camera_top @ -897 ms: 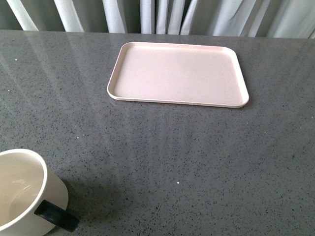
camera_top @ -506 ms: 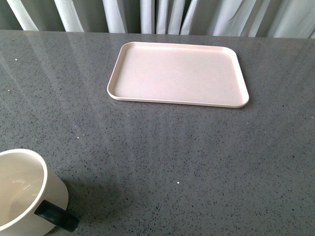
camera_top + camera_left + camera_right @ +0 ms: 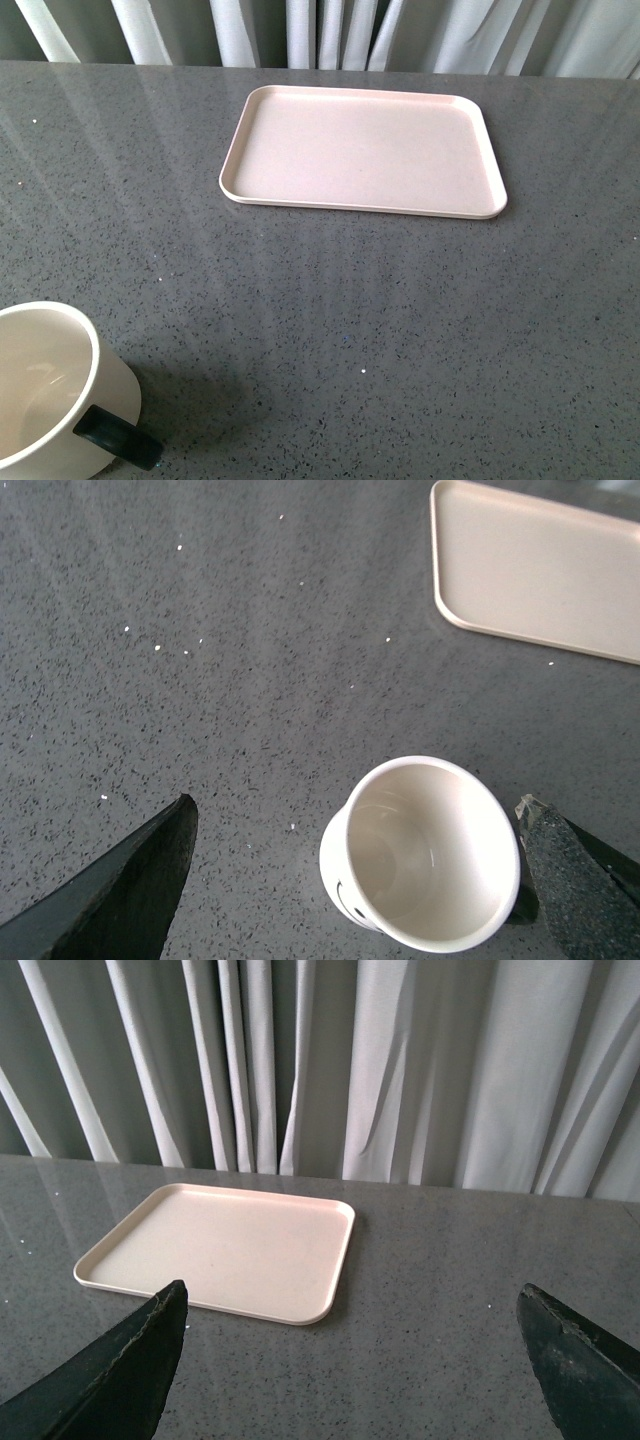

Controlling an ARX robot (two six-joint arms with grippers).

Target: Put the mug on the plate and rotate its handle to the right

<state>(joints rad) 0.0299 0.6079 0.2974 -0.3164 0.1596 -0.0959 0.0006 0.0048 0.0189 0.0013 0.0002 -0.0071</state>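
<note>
The cream-white mug stands upright at the near left corner of the grey table, its black handle pointing toward the near right. In the left wrist view the mug sits between the fingers of my open left gripper, with part of the black smiley on its side; the handle is mostly hidden by one finger. The pale pink plate lies empty at the far middle, also in the left wrist view and right wrist view. My right gripper is open and empty, above the table, apart from the plate.
The grey speckled table runs from the mug to the plate. White curtains hang behind the table's far edge.
Nothing has visibly changed apart from a very slight shift of the view.
</note>
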